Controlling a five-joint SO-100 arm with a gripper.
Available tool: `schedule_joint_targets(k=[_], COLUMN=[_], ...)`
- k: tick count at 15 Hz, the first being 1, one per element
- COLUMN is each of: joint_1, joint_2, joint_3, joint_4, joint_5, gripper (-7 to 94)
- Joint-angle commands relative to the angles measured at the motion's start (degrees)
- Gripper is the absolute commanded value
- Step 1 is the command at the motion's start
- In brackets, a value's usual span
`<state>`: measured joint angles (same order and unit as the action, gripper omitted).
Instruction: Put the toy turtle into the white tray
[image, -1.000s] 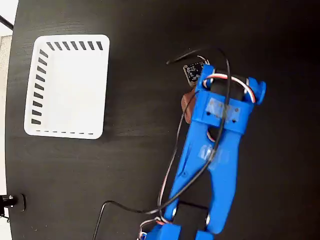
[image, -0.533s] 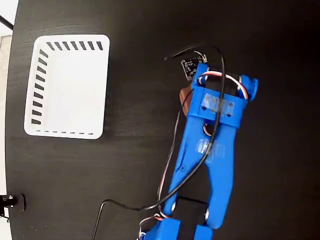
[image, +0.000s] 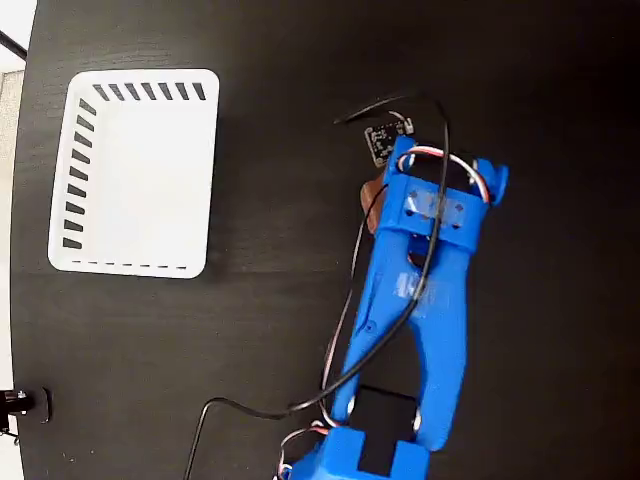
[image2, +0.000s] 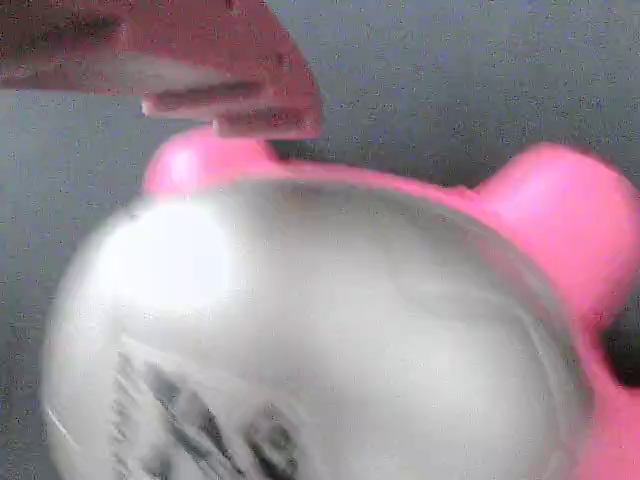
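1. Worktop (image: 250, 330) of dark, near-black wood grain fills the fixed view, with a pale strip along its left edge.
2. The white tray (image: 70, 262) lies flat at the upper left of that view, slanted slots along its top and left rims, nothing inside it.
3. The blue arm (image: 415, 320) reaches up from the bottom edge toward the middle right, with black, red and white wires looping over it and a small circuit board (image: 379, 141) at its tip.
4. The toy turtle (image: 373, 200) shows in the fixed view only as a reddish-brown sliver at the left edge of the arm's head, well apart from the tray and to its right.
5. In the wrist view the turtle (image2: 330, 340) fills most of the frame: a rounded silvery shell with a blurred black print low on it, and pink-red limbs poking out at the upper left and right.
6. 1 reddish finger (image2: 200, 75) of the hand sits at the top left of the wrist view, just above the shell.
7. Whether the hand is closed on the turtle or merely hanging over it cannot be told; the other finger is out of sight.
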<state>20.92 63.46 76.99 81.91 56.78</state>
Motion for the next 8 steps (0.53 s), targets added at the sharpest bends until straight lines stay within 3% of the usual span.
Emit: schedule_joint_targets(k=[1,6,8], joint_1=[1.1,1.6,1.9], joint_2=[1.6,1.3,1.1], joint_3=[1.8,5.2,5.2], joint_4=[-1.4,-5.4,-5.5], joint_5=[1.1,1.1,1.1], gripper=[62,62,54])
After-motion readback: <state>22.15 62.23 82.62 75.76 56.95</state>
